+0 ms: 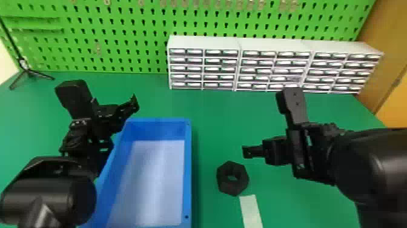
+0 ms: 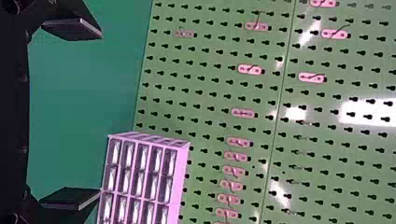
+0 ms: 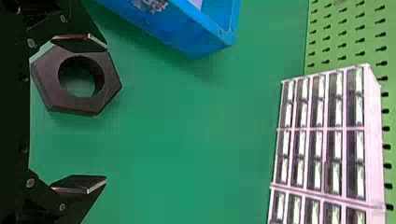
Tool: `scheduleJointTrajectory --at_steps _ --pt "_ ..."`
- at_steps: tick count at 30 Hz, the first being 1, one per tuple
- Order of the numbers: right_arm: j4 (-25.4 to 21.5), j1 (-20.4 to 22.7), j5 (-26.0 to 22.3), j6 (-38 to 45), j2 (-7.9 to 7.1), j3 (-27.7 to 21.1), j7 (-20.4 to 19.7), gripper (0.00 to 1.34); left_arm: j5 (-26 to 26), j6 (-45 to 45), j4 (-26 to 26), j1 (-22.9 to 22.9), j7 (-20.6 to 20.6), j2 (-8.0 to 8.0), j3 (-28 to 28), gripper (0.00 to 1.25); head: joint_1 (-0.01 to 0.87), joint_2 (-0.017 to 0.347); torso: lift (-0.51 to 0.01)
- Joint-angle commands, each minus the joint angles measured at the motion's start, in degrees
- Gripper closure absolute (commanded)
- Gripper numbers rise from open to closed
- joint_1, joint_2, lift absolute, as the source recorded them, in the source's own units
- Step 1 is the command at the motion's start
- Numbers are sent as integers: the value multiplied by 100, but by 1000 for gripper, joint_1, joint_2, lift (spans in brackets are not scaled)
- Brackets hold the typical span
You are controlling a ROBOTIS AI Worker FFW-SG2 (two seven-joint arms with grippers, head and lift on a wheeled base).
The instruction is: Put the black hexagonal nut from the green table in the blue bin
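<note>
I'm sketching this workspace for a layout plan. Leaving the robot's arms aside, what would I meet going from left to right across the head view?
Thin black tripod stand → open blue rectangular bin → black hexagonal nut → orange-brown upright panel

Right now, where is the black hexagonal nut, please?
In the head view, the black hexagonal nut lies on the green table, right of the blue bin, just beyond the end of the pale strip.

2 glossy black arms [image 1: 375,160], rounded casings [image 1: 48,194], small silvery screws [image 3: 31,183].
</note>
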Motion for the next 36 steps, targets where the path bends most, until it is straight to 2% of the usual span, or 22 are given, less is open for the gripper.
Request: scheduleJointTrajectory --at_steps 1,12,36 --pt "74 -88 -136 8 -40 101 1 283 0 8 0 -9 0 0 -15 98 692 8 -97" --pt "153 -158 -276 8 -93 197 1 282 0 17 0 -18 -9 0 -33 98 692 8 -97" --pt "232 -97 -329 8 -137 13 1 282 0 17 0 -18 -18 0 -24 98 692 8 -97"
